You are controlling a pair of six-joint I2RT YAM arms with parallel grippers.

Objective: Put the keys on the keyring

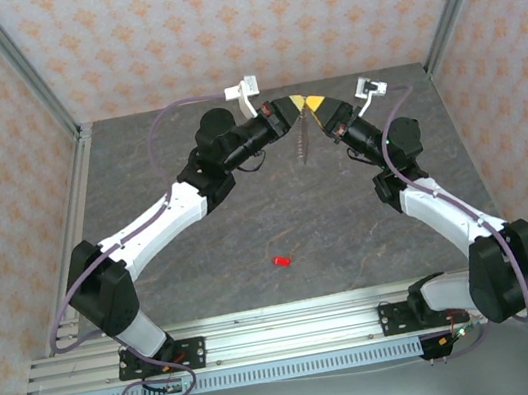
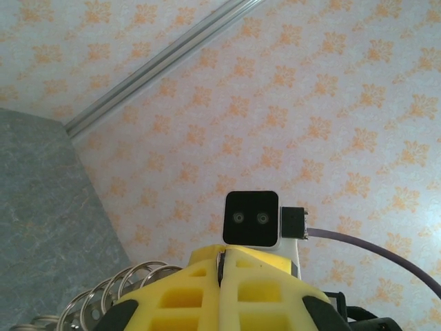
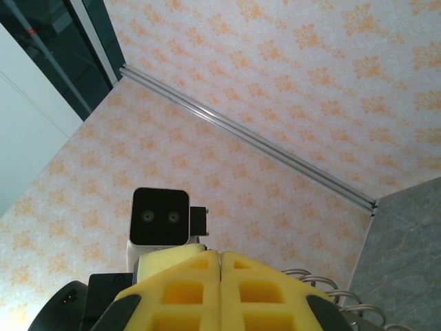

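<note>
The keyring (image 1: 302, 138) hangs in the air in the upper middle of the top view, a thin grey loop dangling from where the left gripper (image 1: 298, 103) and right gripper (image 1: 316, 106) meet tip to tip. Both are clamped shut on its top end, their yellow pads pressed flat together. Beneath lies a grey, stone-patterned bench (image 1: 205, 268), closed in on three sides by walls (image 1: 215, 23) papered in a pale orange floral print and framed by aluminium posts (image 1: 25, 70). An aluminium rail (image 1: 296, 326) along the lower edge carries the arm bases. The red key (image 1: 281, 260) lies alone on the bench at lower centre, well apart from the keyring. The loop's fringe is too fine to make out from above. In the left wrist view its wire coils (image 2: 103, 298) are cut off at the lower left edge and partly hidden behind the yellow fingers (image 2: 186, 296); in the right wrist view the coils (image 3: 324, 284) peek out at the lower right. There are two arms, two grippers, one keyring and one red key.
</note>
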